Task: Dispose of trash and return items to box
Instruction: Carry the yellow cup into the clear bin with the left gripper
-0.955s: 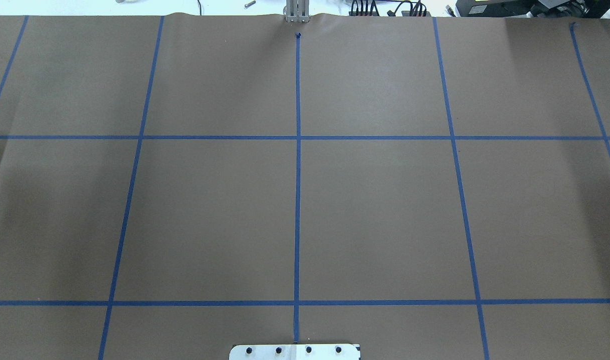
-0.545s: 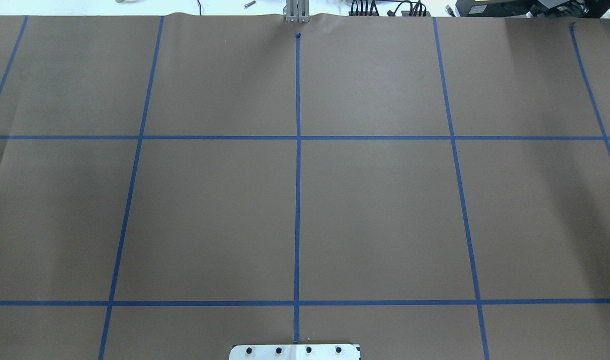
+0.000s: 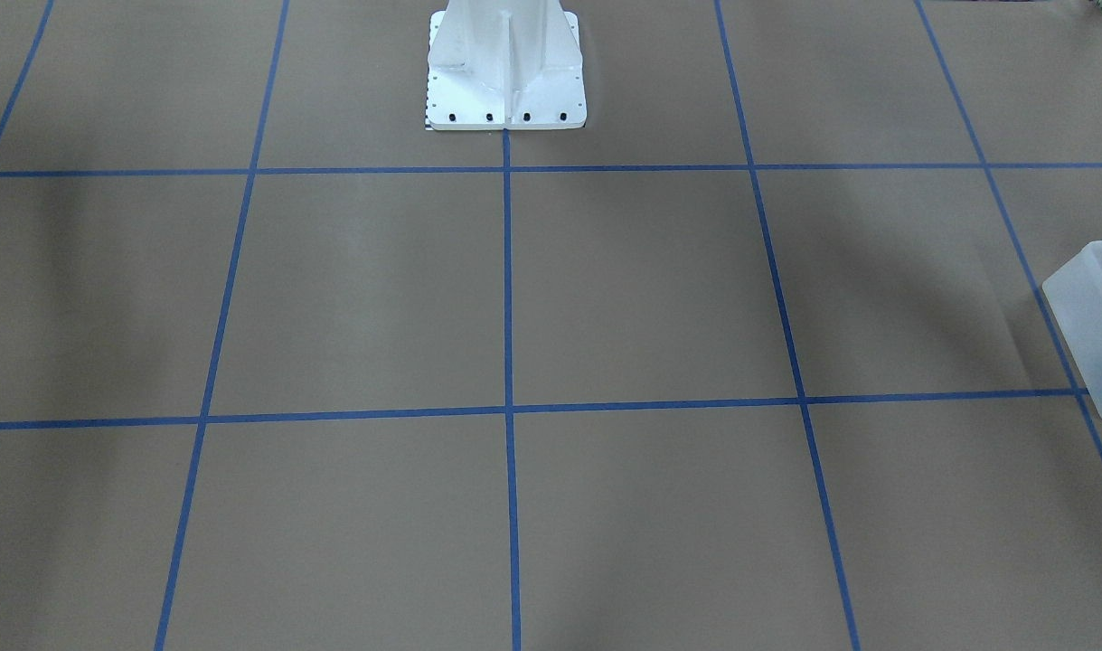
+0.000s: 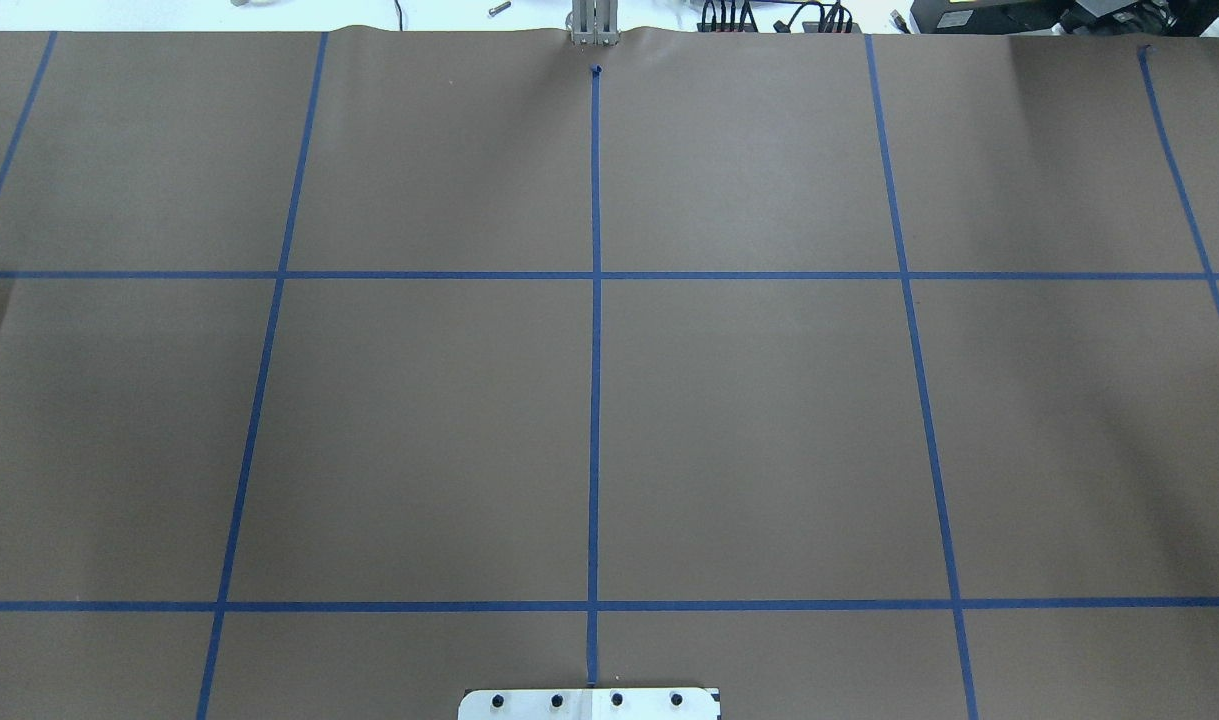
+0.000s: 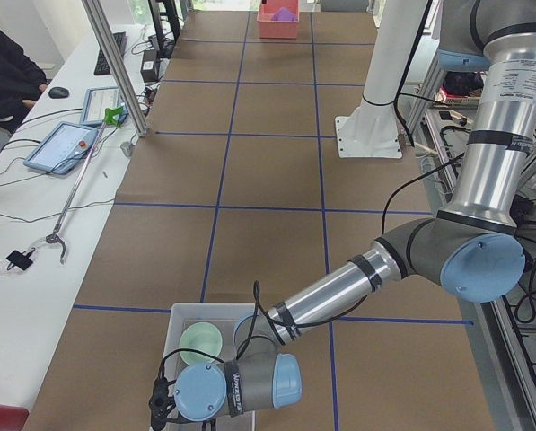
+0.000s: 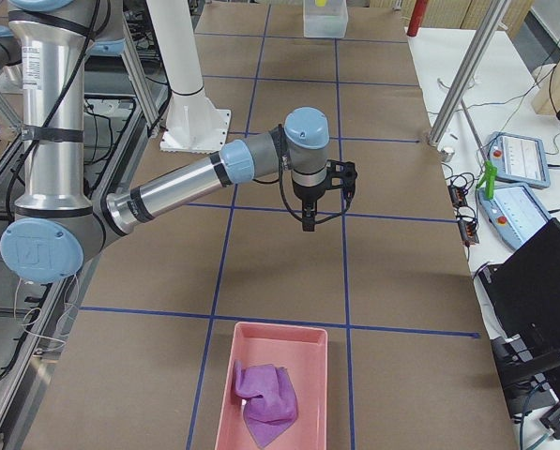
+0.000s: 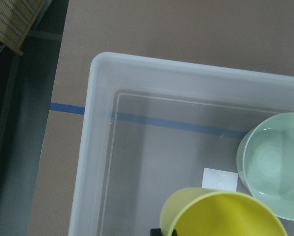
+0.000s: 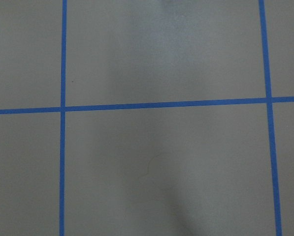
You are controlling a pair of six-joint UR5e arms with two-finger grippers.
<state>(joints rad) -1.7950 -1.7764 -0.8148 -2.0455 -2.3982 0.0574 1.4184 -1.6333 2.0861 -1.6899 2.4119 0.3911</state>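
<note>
My left gripper [image 5: 162,409] hangs over the box [image 7: 95,147], which stands at the left end of the worktop [image 4: 769,420]. The pale green bowl [image 7: 272,164] sits upright on the box floor against one long wall. The yellow cup [image 7: 220,216] is mouth up within the box walls, close under my left wrist camera and just beside the bowl. Whether cup and bowl touch I cannot tell. Only a small dark part shows at the cup's lower edge, so I cannot tell whether my left fingers clasp the cup or stand apart from it.

Over the middle of the worktop the overhead view matches the one from a second ago: brown paper, blue tape lines, and neither of my arms. Nothing there has shifted, so whatever motion there is lies out at the ends.

My right gripper [image 6: 309,221] points straight down above the right half of the worktop. Its wrist camera sees only paper and tape, and I cannot tell how its jaws stand. Well apart from it, at the right end, the pink tray [image 6: 280,327] holds a crumpled purple scrap [image 6: 265,398].

I judge the task nearly done: both items are within the box and the trash is in the tray. What remains is letting the cup settle, if I hold it, and lifting my left arm away.
</note>
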